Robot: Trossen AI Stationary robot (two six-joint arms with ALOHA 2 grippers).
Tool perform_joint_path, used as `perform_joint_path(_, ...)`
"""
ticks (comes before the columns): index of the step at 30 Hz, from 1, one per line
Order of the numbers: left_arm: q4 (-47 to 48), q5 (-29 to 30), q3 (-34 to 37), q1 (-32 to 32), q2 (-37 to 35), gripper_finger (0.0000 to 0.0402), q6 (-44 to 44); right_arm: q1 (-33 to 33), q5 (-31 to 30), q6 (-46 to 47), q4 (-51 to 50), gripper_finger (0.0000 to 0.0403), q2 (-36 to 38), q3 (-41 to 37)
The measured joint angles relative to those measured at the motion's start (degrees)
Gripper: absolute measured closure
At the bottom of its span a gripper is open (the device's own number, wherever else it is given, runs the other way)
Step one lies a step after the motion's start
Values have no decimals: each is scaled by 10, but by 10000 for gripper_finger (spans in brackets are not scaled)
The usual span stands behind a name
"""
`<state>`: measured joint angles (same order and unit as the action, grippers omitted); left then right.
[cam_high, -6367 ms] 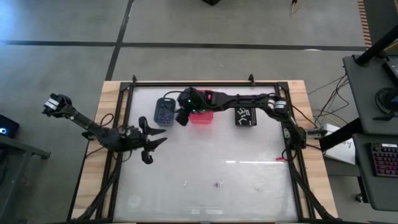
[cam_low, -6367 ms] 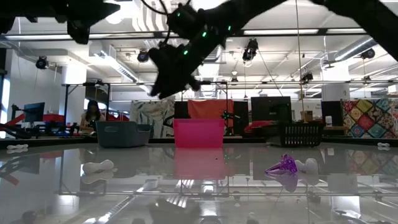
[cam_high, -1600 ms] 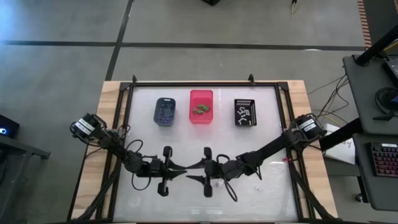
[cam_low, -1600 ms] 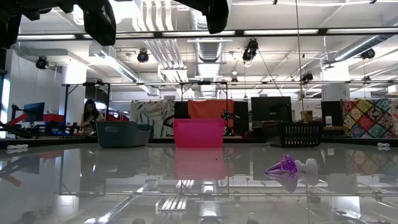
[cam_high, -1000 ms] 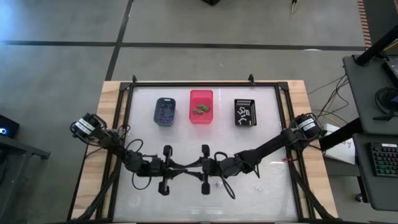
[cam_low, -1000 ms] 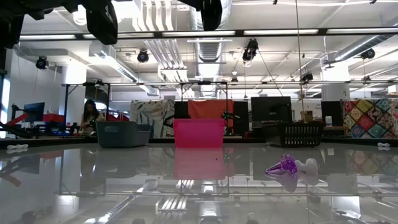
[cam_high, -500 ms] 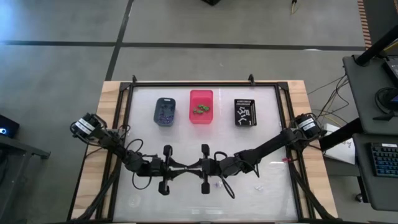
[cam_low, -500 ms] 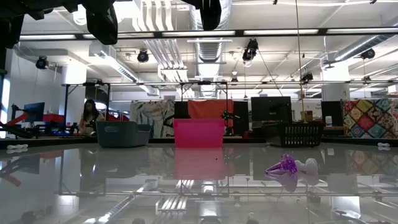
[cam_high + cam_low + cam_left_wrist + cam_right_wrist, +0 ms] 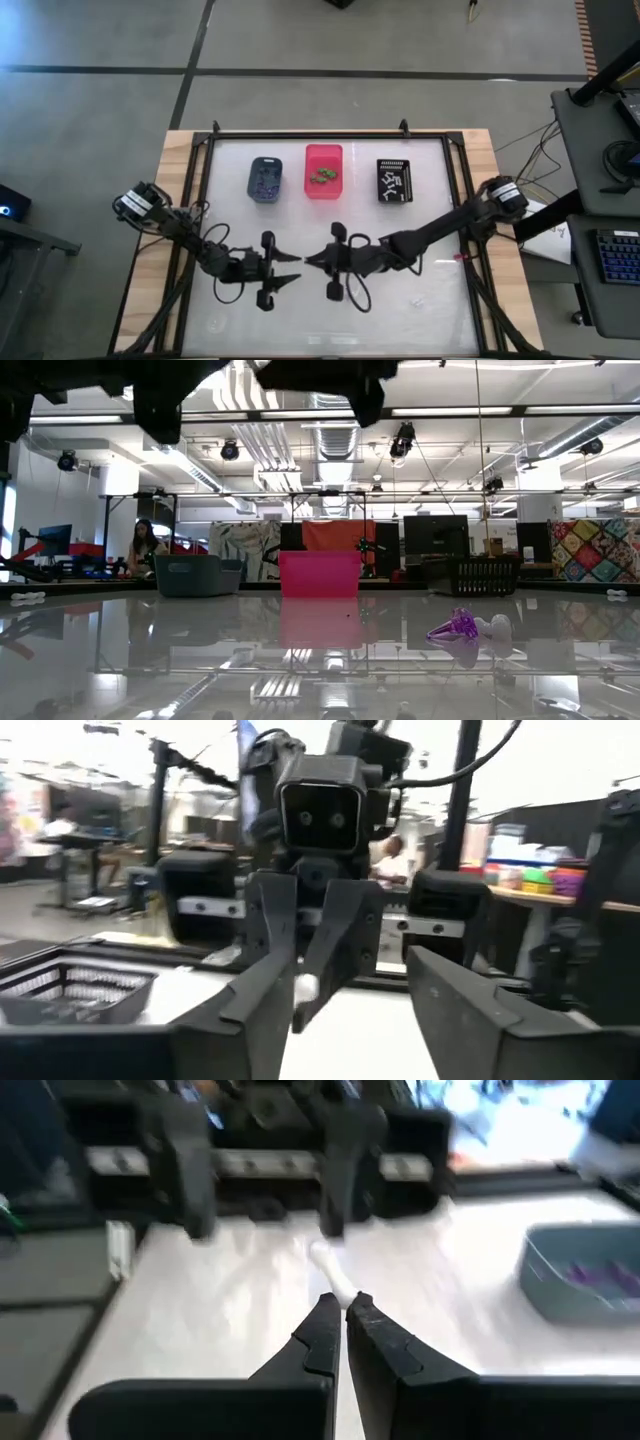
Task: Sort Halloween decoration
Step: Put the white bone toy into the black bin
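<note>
Halloween trinkets nearest the low camera are a purple piece point(image 9: 455, 626) touching a white one point(image 9: 494, 628) on the glossy table point(image 9: 320, 660); from above another small white piece point(image 9: 417, 300) lies near the table's front edge, right of centre. Mid-table my two grippers face each other, just apart. My right gripper point(image 9: 343, 1308) is pinched tight on a small white bone-shaped trinket point(image 9: 330, 1269), which juts out past the fingertips; in the left wrist view the same white piece point(image 9: 304, 986) shows between those closed fingers. My left gripper point(image 9: 290, 268) stands with its fingers spread wide and nothing between them. Farther back stand three bins in a row: a blue-grey bin point(image 9: 265, 178) with purple bits, a pink bin point(image 9: 323, 171) with green ones, a black bin point(image 9: 395, 180) with white ones.
</note>
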<state>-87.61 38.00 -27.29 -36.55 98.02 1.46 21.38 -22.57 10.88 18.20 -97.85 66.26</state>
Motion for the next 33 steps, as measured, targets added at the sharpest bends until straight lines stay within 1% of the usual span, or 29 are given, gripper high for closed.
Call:
perform_joint_path(3, 7, 41, 10, 0, 0, 205, -4, -12, -1, 27, -78, 393, 20, 0)
perform_joint_path(5, 7, 55, 19, 0, 0, 196, -5, -23, -1, 50, -133, 393, 34, 0)
perform_joint_path(7, 7, 70, 31, 0, -1, 191, -16, -36, -1, 77, -198, 393, 48, 0)
perform_joint_path(11, 6, 121, 53, 2, -3, 189, -39, -75, -1, 139, -341, 392, 71, 0)
perform_joint_path(14, 2, 132, 63, 5, -3, 189, -43, -116, -4, 193, -448, 392, 78, 0)
perform_joint_path(18, -1, 131, 63, 12, -4, 189, -39, -182, -41, 282, -598, 392, 78, 0)
perform_joint_path(21, -4, 131, 58, 20, -6, 189, -29, -230, -76, 329, -684, 392, 78, -1)
perform_joint_path(23, -4, 131, 54, 27, -7, 189, -19, -260, -94, 354, -724, 392, 78, -1)
perform_joint_path(25, -3, 130, 49, 36, -9, 189, -9, -296, -91, 360, -750, 392, 78, -1)
perform_joint_path(28, -3, 130, 45, 47, -18, 189, 11, -351, -89, 349, -751, 392, 77, -4)
perform_joint_path(33, -3, 129, 44, 63, -39, 189, 25, -416, -33, 310, -737, 386, 76, -8)
